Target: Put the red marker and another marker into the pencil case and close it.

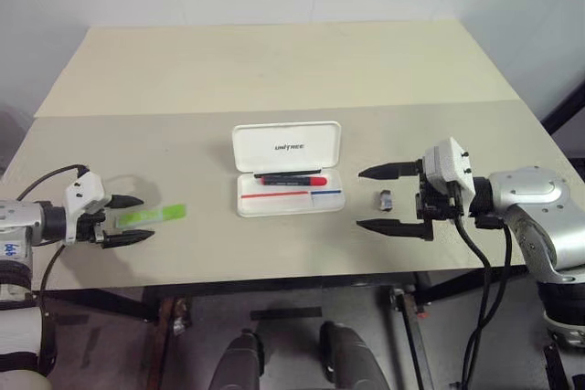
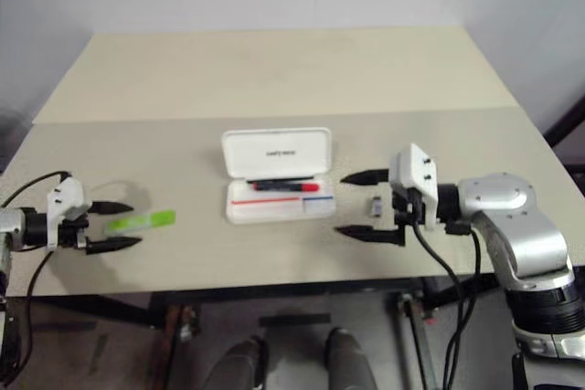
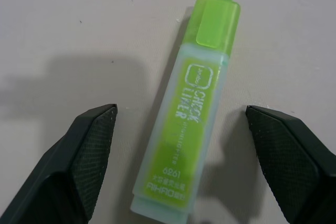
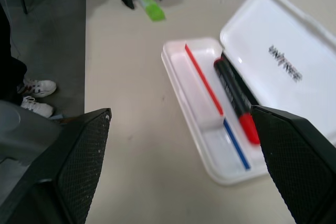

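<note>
The white pencil case [image 1: 288, 206] lies open at the table's middle, its lid [image 1: 286, 146] standing up at the back. The red marker [image 1: 292, 180] lies inside the tray along the hinge side. The other marker, a light green highlighter [image 1: 169, 214], lies flat on the table at the left. My left gripper [image 1: 146, 217] is open, one finger on each side of the highlighter's near end [image 3: 181, 129], with gaps to both pads [image 3: 86, 150]. My right gripper [image 1: 360, 198] hangs open just right of the case, holding nothing.
A small dark grey clip-like piece [image 1: 385, 199] lies on the table right of the case, under the right gripper's fingers. The table's front edge [image 1: 274, 279] runs close to both grippers. A seam [image 1: 274, 109] crosses the table behind the case.
</note>
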Motion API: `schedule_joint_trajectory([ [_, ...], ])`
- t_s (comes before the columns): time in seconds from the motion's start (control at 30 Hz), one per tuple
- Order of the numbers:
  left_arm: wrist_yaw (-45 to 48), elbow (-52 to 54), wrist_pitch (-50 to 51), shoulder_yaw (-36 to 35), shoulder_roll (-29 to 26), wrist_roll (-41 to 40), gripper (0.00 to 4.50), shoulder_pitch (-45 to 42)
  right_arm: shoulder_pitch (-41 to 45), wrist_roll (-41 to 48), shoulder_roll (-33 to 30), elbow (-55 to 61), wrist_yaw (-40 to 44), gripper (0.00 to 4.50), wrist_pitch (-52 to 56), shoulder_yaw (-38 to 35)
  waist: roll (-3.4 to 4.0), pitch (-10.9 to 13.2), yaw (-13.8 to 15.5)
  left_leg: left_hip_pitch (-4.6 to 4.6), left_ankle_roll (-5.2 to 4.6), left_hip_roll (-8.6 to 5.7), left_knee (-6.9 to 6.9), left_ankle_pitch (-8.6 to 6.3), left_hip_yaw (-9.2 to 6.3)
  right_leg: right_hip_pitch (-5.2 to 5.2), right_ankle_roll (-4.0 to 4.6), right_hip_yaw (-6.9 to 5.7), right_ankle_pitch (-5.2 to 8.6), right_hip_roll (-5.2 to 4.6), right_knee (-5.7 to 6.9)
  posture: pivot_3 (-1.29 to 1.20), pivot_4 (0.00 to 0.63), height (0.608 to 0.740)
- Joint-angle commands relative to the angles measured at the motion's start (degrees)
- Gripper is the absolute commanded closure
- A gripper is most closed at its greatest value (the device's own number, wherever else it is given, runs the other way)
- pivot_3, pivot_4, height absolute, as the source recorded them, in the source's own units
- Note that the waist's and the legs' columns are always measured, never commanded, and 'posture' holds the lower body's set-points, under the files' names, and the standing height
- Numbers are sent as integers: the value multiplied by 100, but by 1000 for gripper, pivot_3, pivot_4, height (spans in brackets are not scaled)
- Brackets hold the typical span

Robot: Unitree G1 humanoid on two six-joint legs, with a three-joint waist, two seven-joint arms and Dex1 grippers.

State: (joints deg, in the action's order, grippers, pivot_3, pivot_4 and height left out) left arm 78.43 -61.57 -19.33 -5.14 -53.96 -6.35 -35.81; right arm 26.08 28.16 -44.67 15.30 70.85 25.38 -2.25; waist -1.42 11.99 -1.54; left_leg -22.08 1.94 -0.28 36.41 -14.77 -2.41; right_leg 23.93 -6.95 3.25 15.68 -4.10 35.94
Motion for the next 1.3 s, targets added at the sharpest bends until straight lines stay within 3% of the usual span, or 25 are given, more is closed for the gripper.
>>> schedule_joint_trajectory([
  [0.03, -258, -155, -151, -12, 116, 102, 1206, 12, 64, 153, -72, 255, -99, 0, 30, -122, 0, 0, 22, 13, -2, 1, 0, 1, -6, -19, 1, -5, 0, 0, -4, 0, 150, 740],
  [0.27, -119, 93, -158, -200, 262, -131, 3410, 288, 27, 156, -72, 328, -204, 0, 12, -101, 0, 0, 31, 54, -17, 8, -2, 21, -2, -72, 39, -7, -4, -7, -37, 0, 150, 740],
  [0.5, -130, 1216, 117, -532, 522, -644, 3424, 566, -3, 117, -38, 318, -273, 0, -25, -54, -1, 1, 82, 54, -18, 14, -17, 23, 2, -70, 24, -5, -11, -36, -40, 0, 150, 740],
  [0.83, -252, 3267, 1143, -418, 678, -1030, 3424, 753, -21, 106, 46, 304, -361, 0, -46, 24, -23, -10, 122, -33, -2, 2, -26, 11, -2, 7, -2, -14, -23, -25, -58, 0, 150, 740],
  [1.07, -484, 4460, 2025, 43, 964, -994, 3424, 638, -131, 118, 143, 401, -631, 0, 6, 23, -24, -10, 117, -31, -2, -1, -20, 11, 0, 5, -2, -12, -23, -16, -55, 0, 150, 740],
  [1.3, -1091, 4768, 2495, 884, 1761, -531, 3424, 192, -498, 141, 212, 784, -1116, 0, 119, -103, -25, -9, 145, -31, -2, -2, -7, 11, -6, -3, -4, -13, -24, -9, -53, 0, 150, 740],
])
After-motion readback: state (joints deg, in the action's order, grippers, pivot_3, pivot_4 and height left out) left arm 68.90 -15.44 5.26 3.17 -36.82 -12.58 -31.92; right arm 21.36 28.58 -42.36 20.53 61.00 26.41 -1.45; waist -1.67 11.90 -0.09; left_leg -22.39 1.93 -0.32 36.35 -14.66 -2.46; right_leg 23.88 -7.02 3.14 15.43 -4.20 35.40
